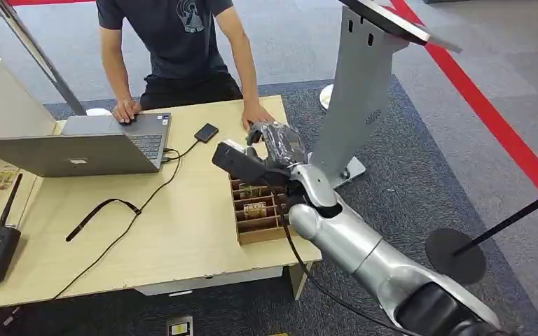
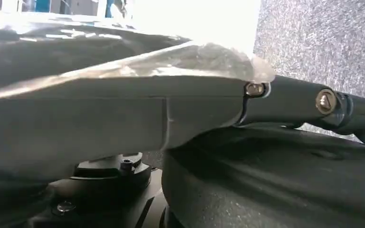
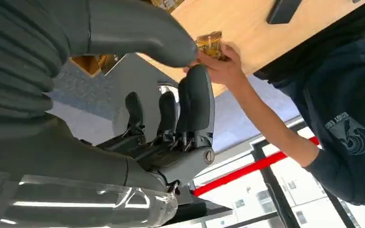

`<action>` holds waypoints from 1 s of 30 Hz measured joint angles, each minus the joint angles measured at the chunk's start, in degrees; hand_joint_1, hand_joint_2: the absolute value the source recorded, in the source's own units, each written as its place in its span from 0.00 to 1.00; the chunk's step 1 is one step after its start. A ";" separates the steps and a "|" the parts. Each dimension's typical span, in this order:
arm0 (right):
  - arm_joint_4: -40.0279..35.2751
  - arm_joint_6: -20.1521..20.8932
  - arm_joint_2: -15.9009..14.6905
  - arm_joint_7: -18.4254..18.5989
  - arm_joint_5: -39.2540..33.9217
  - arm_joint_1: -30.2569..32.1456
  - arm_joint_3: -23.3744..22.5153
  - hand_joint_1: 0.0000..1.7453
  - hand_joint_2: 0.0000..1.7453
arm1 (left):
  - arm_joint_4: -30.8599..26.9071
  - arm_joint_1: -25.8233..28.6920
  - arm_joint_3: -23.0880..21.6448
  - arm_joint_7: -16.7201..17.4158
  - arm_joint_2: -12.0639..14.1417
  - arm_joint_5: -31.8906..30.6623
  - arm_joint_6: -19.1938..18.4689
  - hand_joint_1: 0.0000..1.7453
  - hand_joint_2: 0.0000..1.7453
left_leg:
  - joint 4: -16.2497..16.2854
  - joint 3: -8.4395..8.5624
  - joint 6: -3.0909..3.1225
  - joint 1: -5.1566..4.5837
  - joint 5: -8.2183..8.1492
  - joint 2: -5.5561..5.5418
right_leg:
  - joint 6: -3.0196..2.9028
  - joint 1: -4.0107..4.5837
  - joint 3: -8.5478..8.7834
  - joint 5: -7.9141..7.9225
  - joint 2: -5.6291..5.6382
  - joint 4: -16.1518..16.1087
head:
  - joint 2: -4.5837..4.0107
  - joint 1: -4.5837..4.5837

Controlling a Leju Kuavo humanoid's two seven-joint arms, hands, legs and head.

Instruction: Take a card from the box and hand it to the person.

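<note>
While person's fingers point(image 3: 223, 66) touch it, right hand point(image 3: 180, 95) pinches card point(image 3: 210, 43).

The right arm reaches toward 11 o'clock, and the right hand point(image 3: 180, 85) pinches a card point(image 3: 210, 44) between thumb and finger.

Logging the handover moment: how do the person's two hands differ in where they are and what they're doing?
The person's hand at the laptop rests flat by the keyboard of the open laptop, touching nothing of the robot's. The person's hand at the card is at the far right of the table, its fingers on the card that the right hand pinches. Both lie on or just over the tabletop.
</note>
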 joint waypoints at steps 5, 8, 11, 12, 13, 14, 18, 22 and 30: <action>0.90 -0.02 -0.31 1.55 0.90 0.00 0.57 0.45 1.00 | -0.04 0.00 0.00 0.00 0.00 0.11 0.17 0.00 1.00 | 0.00 0.00 0.00 0.00 0.00 0.00 | 0.00 0.00 0.00 0.00 0.00 0.00 | 0.00 0.00; 1.44 0.02 -0.50 2.21 1.29 -0.01 0.90 0.45 1.00 | -0.07 0.01 0.00 -0.04 0.00 0.13 0.24 0.00 1.00 | 0.00 0.00 0.00 0.00 0.00 0.00 | 0.00 0.00 0.00 0.00 0.00 0.00 | 0.00 -0.02; 2.25 0.04 -0.57 2.51 1.40 -0.07 1.20 0.45 1.00 | -0.09 0.01 0.00 -0.07 0.00 0.13 0.31 0.00 1.00 | 0.00 0.00 0.00 0.00 0.00 0.00 | 0.00 0.00 0.00 0.00 0.00 0.00 | 0.00 0.00; 2.56 0.09 -0.59 2.58 1.40 -0.13 1.36 0.45 1.00 | -0.09 0.01 0.00 -0.07 0.00 0.13 0.33 0.00 1.00 | 0.00 0.00 0.00 0.00 0.00 0.00 | 0.00 0.00 0.00 0.00 0.00 0.00 | 0.00 0.00; 2.86 0.09 -0.59 2.64 1.38 -0.23 1.49 0.46 1.00 | -0.09 0.02 0.00 -0.07 0.00 0.13 0.33 0.00 1.00 | 0.00 0.00 0.00 0.00 0.00 0.00 | 0.00 0.00 0.00 0.00 0.00 0.00 | 0.00 0.00; 3.04 0.09 -0.61 2.67 1.40 -0.31 1.55 0.45 1.00 | -0.09 0.02 0.00 -0.07 0.00 0.13 0.35 0.00 1.00 | 0.00 0.00 0.00 0.00 0.00 0.00 | 0.00 0.00 0.00 0.00 0.00 0.00 | 0.00 -0.02; 4.13 0.09 -0.70 2.69 1.42 -0.86 2.03 0.45 1.00 | -0.11 0.02 0.00 -0.07 0.00 0.13 0.41 0.00 1.00 | 0.00 0.00 0.00 0.00 0.00 0.00 | 0.00 0.00 0.00 0.00 0.00 0.00 | 0.00 0.00; 5.18 0.22 -0.76 3.04 1.42 -1.36 2.19 0.45 1.00 | -0.13 0.02 0.00 -0.07 0.00 0.11 0.39 0.00 1.00 | 0.00 0.00 0.00 0.00 0.00 0.00 | 0.00 0.00 0.00 0.00 0.00 0.00 | 0.00 0.00; 7.17 0.41 -0.85 3.10 1.35 -1.95 2.56 0.40 1.00 | -0.13 0.03 0.00 -0.09 0.00 0.11 0.42 0.00 1.00 | 0.01 0.00 0.00 0.00 0.00 0.00 | 0.00 0.00 0.00 0.00 0.00 0.00 | 0.00 -0.02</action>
